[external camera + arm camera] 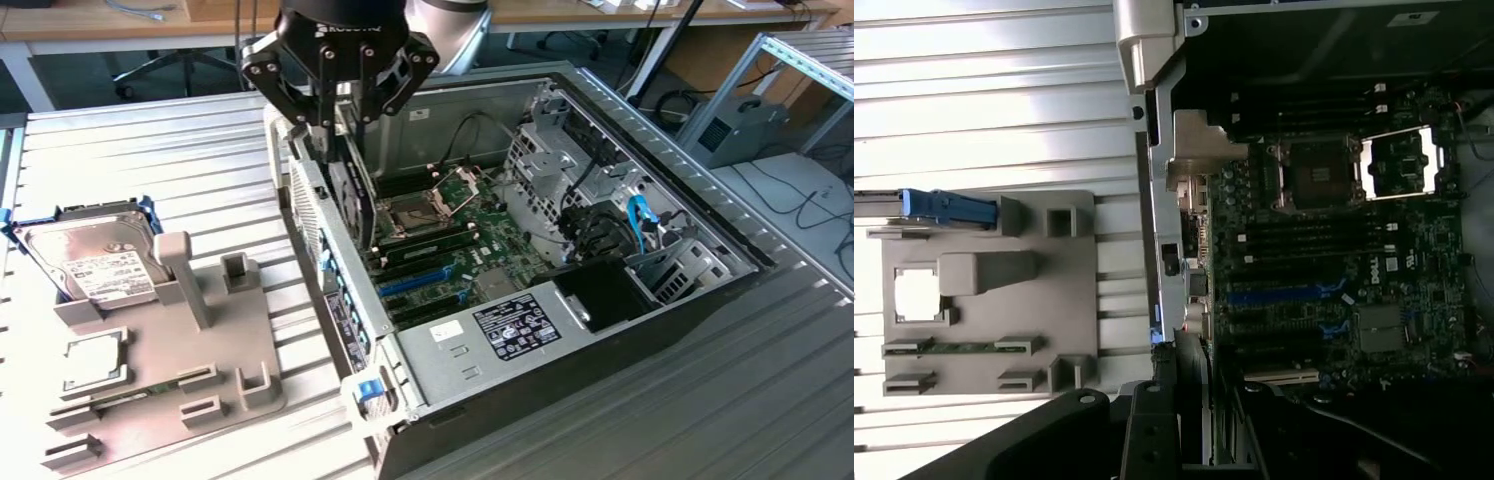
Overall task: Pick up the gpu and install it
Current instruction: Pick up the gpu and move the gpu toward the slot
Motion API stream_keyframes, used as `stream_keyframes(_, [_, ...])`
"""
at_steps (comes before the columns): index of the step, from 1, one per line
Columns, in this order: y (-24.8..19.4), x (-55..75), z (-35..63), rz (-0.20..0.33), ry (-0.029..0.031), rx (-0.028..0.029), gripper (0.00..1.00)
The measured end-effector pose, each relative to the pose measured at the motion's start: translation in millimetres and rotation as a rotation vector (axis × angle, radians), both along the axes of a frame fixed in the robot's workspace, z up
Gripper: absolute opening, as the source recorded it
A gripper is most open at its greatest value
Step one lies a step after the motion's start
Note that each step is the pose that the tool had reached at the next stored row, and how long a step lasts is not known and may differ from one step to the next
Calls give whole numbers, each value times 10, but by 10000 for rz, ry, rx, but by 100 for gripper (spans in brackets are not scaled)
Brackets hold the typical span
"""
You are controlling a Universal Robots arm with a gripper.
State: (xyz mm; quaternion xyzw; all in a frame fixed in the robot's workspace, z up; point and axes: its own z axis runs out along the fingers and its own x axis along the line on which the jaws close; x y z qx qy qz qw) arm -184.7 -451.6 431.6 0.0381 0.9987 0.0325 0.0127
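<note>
In the exterior view the black gripper (328, 135) hangs over an open desktop computer case (694, 290) that lies on its side on a ribbed metal table (147, 150). Its fingers are clamped on the gpu (355, 190), a dark card held upright and edge-on. The card reaches down inside the case close to the wall on the exterior view's left, beside the CPU socket (422, 205). It sits apart from the blue expansion slots (416, 282) nearer the camera, and I cannot tell whether its lower end touches the motherboard (497, 245). A power supply (514, 325) with a dark label fills the case's near corner. On the exterior view's left stands a grey fixture (174, 345), with a hard drive (87, 262) propped at its far end. In the wrist view the gripper (1186, 445) shows as dark fingers with the gpu (1192, 385) as a thin edge between them, next to the case's metal rear wall (1159, 250). The motherboard (1374, 240) lies open with the CPU socket (1314, 175) and the blue expansion slots (1284, 295). The grey fixture (1069, 300) holds a memory stick (959, 348) and a processor (919, 298).
</note>
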Motion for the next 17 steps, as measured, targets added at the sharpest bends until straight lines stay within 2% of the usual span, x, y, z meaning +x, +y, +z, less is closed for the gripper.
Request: stream_keyframes(17, [1, 300, -110, 0, 1, -4, 27])
